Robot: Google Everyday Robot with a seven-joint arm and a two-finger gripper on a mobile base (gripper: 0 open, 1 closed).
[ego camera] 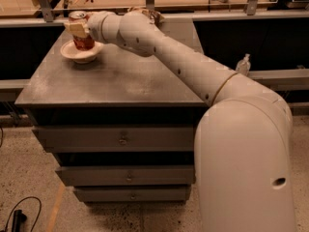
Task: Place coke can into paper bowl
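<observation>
- Step in hand, as I judge it: release. The coke can [84,42] stands with its base inside the paper bowl [68,51], at the far left corner of the grey cabinet top [116,83].
- Gripper [77,28] is at the can's upper half, opening to release it. One tan finger pad [75,29] lies flat across the can's near left side; the opposite finger is hidden behind the can.
- The can looks upright or close to it, silver top visible just above the pad. I cannot tell whether its base sits flat on the bowl floor or is a hair above it.
- To do the step well:
  - settle the can fully onto the bowl floor before lifting away;
  - spread the fingers evenly, so neither pad drags the can sideways;
  - lift straight up until clear of the silver top, then pull back to the right.
- Risk: the bowl is light and shallow and near the cabinet's left edge. A sideways nudge could tip the can over the rim or slide the bowl.
- Arm [183,64] pose: stretched long from the white base [246,153] at near right, running diagonally to far left, low over the top. The wrist is bent so the gripper reaches the can from the right.
</observation>
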